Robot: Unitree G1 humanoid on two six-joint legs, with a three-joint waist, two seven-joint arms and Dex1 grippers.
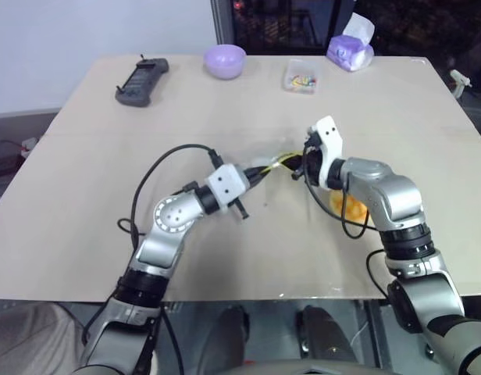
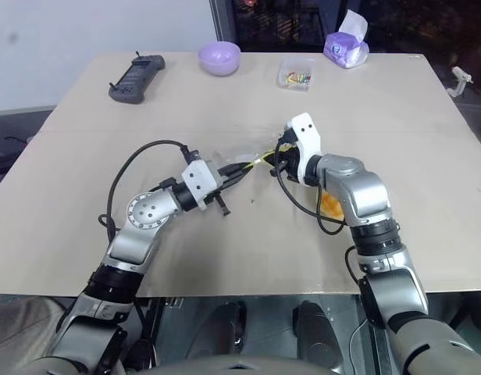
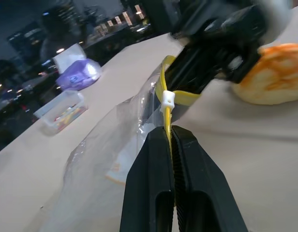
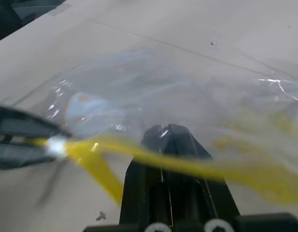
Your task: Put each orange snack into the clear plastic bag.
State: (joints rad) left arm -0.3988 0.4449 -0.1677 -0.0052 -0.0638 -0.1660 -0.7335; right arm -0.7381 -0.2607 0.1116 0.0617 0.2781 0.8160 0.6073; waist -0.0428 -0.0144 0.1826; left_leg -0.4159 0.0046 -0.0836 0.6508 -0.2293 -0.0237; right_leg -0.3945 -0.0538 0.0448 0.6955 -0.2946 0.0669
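Now pinching clear plastic bag (image 3: pixel 105 159) at its yellow seal strip with left gripper (image 3: pixel 171 137), right gripper (image 4: pixel 169 137) shut inside the bag's mouth, orange snack (image 3: pixel 275 72) yet to bag.

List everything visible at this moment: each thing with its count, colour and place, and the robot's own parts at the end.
clear plastic bag: one, transparent with a yellow seal strip, mid-table, held at the strip by the left gripper.
orange snack: one, orange-yellow, on the table beside the right arm, outside the bag.
lavender bowl: one, far edge of the table, left of centre.
small clear box: one, transparent with colourful bits, far edge, right of the bowl.
tissue pack: one, purple with white tissue sticking up, far right corner.
handheld controller: one, dark grey, far left of the table.
table: one, beige.
left gripper: black fingers, shut on the bag's yellow strip.
right gripper: black fingers, shut on nothing, inside the bag's mouth.
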